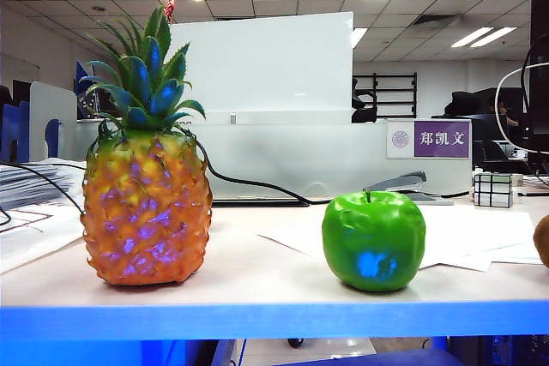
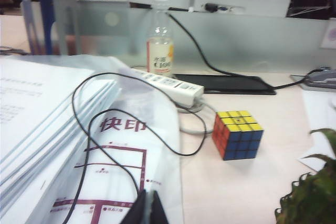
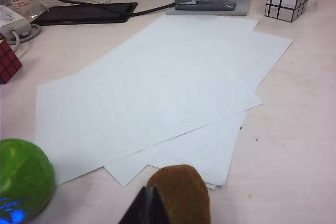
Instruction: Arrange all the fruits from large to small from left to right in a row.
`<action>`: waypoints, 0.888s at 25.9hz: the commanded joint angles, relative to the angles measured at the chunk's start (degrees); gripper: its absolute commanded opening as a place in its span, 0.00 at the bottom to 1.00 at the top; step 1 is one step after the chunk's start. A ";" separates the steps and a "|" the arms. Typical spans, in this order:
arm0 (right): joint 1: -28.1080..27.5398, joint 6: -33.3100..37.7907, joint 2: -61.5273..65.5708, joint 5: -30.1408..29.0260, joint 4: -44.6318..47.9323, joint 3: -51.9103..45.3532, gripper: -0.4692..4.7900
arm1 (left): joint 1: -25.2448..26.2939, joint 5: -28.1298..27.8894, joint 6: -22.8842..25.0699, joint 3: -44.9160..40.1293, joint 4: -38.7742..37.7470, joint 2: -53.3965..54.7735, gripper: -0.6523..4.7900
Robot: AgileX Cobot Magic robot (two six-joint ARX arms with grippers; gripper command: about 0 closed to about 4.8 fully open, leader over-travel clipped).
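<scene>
On the pale counter (image 1: 257, 285) we see the large orange-yellow plastic pineapple (image 1: 146, 212) at left, the glossy green apple (image 1: 374, 240) mid-row, the small brown oval kiwi (image 3: 181, 192) at right. Left claw (image 2: 148, 208) and right claw (image 3: 148, 207) are clenched, empty. We judge the apple slick and rigid: grip across its widest part.

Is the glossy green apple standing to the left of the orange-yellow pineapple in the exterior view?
No, the glossy green apple stands to the right of the orange-yellow pineapple on the pale table.

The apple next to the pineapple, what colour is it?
Shiny bright green; the apple shows best in the exterior view.
</scene>
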 commanded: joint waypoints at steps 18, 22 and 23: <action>0.00 -0.02 0.04 0.07 0.57 0.26 0.08 | 3.10 0.02 -1.05 -6.19 8.50 -0.09 0.11; 0.00 -0.02 0.04 0.07 0.57 0.24 0.08 | 2.97 0.63 -1.07 -7.26 8.22 -0.09 0.11; 0.00 -0.02 0.04 0.07 0.57 0.24 0.08 | 2.97 1.44 -0.94 -7.26 8.24 -0.09 0.11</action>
